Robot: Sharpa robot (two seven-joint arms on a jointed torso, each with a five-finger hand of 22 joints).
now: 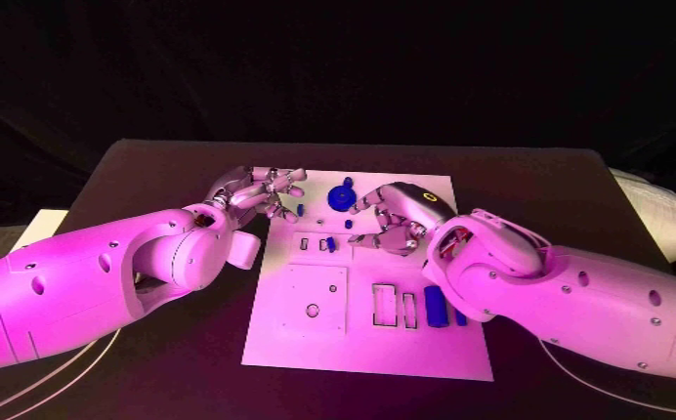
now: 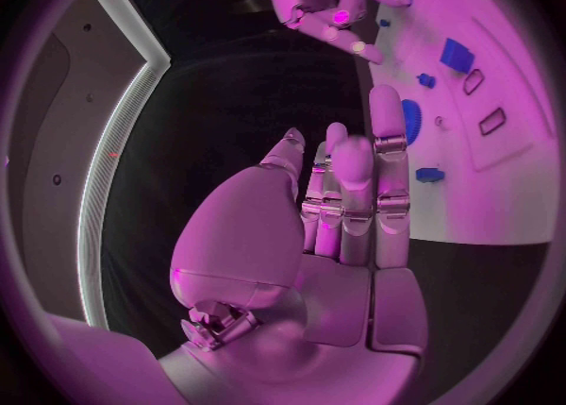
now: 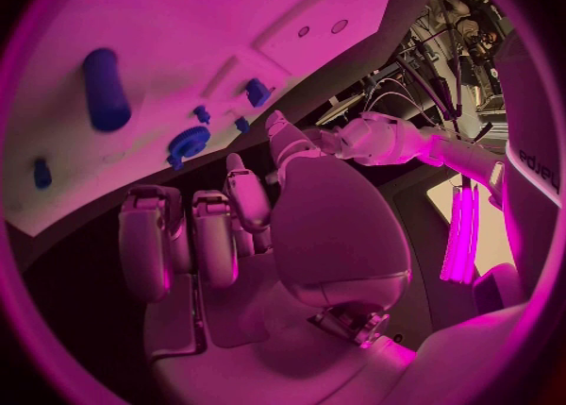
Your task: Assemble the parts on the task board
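Observation:
The white task board (image 1: 366,342) lies mid-table. A round blue gear-like part (image 1: 343,195) sits near its far edge, between my two hands. Small blue pieces (image 1: 327,243) stand by a slot in the middle, and a long blue piece (image 1: 436,305) lies at the near right beside two rectangular slots (image 1: 383,305). My left hand (image 1: 261,195) hovers at the board's far left edge, fingers straight and side by side (image 2: 354,207), holding nothing; the gear (image 2: 411,122) lies just past its fingertips. My right hand (image 1: 395,217) hangs over the board's far middle, fingers loosely bent (image 3: 224,235), empty.
A raised square plate (image 1: 308,303) with a hole takes up the board's near left. The black table (image 1: 155,161) runs wide on both sides of the board. My two hands are close together, with the left hand (image 3: 354,141) just across from the right.

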